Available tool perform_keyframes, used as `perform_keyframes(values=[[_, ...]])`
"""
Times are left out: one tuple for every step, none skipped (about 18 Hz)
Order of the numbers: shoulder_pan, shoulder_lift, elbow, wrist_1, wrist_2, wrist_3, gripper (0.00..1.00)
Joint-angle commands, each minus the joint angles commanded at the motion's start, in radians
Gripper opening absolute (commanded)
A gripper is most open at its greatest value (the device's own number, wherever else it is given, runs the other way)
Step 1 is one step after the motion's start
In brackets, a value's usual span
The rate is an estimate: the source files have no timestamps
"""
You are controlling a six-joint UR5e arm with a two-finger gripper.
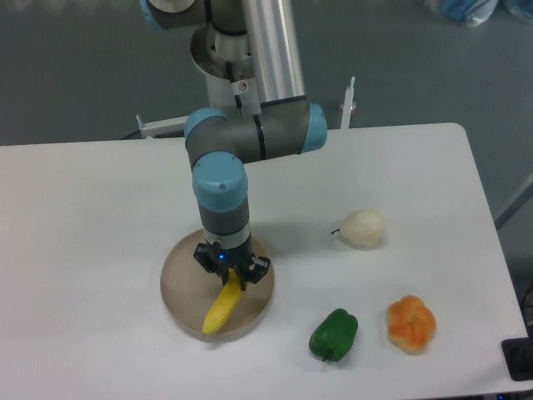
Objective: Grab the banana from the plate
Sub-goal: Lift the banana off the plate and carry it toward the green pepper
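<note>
- So we've got the curved, bright yellow, smooth plastic-looking banana [221,306] being lifted off the round beige-tan matte plate [178,281], lower tip pointing at the front rim and maybe hanging a touch past it.
- Our guess is it's light and stiff, and that glossy skin looks slippery, so pinching across the upper end, near the stem, seems like the sane spot.
- The black two-finger claw [232,273] is right there, drawn in tight around that upper end and gripping it as far as we can tell. Whether the low end is off the plate yet, we honestly can't say.
- The arm comes straight down over the plate, wrist vertical, blue-capped joint just above.
- Further out on the white desk [100,217]: a pale round fruit [363,228], a green bell pepper [334,335], a lumpy orange fruit [411,324], all well apart from the plate.
</note>
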Motion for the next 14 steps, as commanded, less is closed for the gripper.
perform_keyframes(values=[[0.020, 0.021, 0.002, 0.000, 0.000, 0.023, 0.30], [0.037, 0.034, 0.002, -0.006, -0.003, 0.042, 0.30], [0.063, 0.037, 0.003, -0.017, -0.006, 0.064, 0.30], [0.086, 0.040, 0.018, -0.024, -0.008, 0.097, 0.30], [0.100, 0.043, 0.043, -0.038, -0.006, 0.129, 0.30], [0.114, 0.043, 0.070, -0.067, -0.006, 0.166, 0.30], [0.140, 0.043, 0.122, -0.121, -0.008, 0.219, 0.30], [0.152, 0.039, 0.161, -0.155, -0.008, 0.247, 0.30], [0.166, 0.029, 0.198, -0.184, -0.011, 0.273, 0.30], [0.183, 0.023, 0.228, -0.213, -0.017, 0.296, 0.30], [0.213, 0.013, 0.268, -0.247, -0.034, 0.340, 0.30], [0.233, 0.006, 0.299, -0.253, -0.046, 0.388, 0.30], [0.244, 0.003, 0.311, -0.253, -0.046, 0.420, 0.30], [0.247, 0.002, 0.322, -0.253, -0.046, 0.448, 0.30]])
